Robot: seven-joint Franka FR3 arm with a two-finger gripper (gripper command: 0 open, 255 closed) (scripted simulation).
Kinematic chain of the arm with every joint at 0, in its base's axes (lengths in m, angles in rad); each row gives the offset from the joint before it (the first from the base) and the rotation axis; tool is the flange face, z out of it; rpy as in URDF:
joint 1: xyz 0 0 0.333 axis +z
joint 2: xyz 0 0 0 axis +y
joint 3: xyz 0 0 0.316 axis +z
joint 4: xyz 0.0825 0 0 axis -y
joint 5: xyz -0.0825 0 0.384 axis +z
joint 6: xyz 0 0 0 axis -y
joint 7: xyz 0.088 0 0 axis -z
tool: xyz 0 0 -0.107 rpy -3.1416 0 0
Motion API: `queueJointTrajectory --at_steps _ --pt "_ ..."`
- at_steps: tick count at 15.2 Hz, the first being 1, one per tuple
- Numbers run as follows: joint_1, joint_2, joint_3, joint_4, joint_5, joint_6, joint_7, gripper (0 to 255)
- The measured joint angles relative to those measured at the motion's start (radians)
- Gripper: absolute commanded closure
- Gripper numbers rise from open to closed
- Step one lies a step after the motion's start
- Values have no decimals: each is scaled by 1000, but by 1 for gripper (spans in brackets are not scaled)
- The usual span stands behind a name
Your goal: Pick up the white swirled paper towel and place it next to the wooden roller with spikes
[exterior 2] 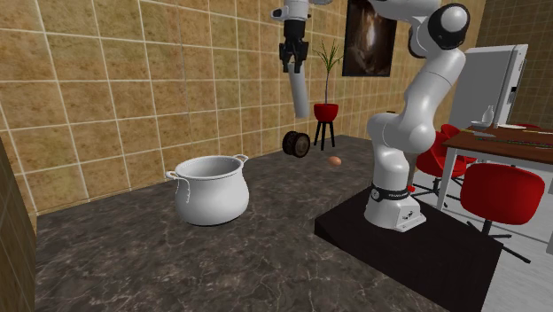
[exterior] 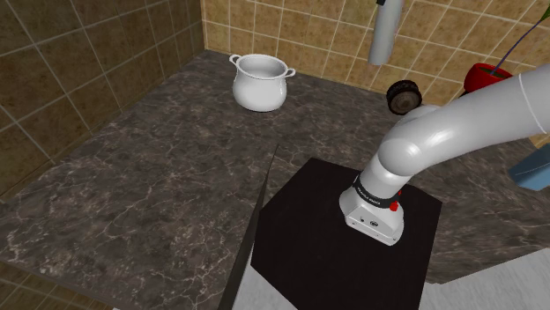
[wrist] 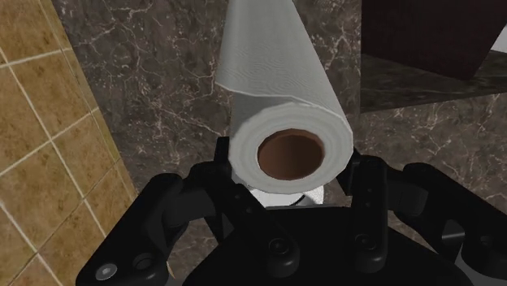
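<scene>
Dark marbled worktop (exterior: pixel 150 185), bounded at the rear by walls of tan tiles (exterior 2: pixel 106 97). In the shoulder view a black stand (exterior: pixel 308 247) occupies the lower right. From it the white arm (exterior 2: pixel 416 106) rises, bends over at the top of the second exterior view and reaches toward the tiled wall.

A white two-handled pot (exterior 2: pixel 210 189) stands upright on the worktop, well apart from the stand and near the wall.

The black gripper (exterior 2: pixel 294 62) points downward high above the worktop. It is clamped on the upper end of the pale grey-white paper towel roll (exterior 2: pixel 300 96). The roll hangs lengthwise beneath the gripper, clear of the worktop and close to the tiled wall. In the wrist view the fingers (wrist: pixel 366 183) press on either side of the roll's near end, where the brown core (wrist: pixel 291 154) opens toward the camera, and the rest of the roll extends away from the gripper.

The dark roller (exterior 2: pixel 296 144) rests on the worktop by the wall. In the second exterior view it lies just below the hanging roll's lower end, without contact.

A small brown egg-shaped object (exterior 2: pixel 334 160) lies on the worktop near the roller, on the second exterior view's right of it.
</scene>
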Motion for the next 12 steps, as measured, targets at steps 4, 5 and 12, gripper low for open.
queueJointTrajectory --at_steps 4,5,12 --pt "-24 -27 -70 7 -43 -15 -93 255" --pt "-29 -28 -90 16 -53 -19 -118 255" --pt "-46 -18 -235 79 -114 -25 -288 255"
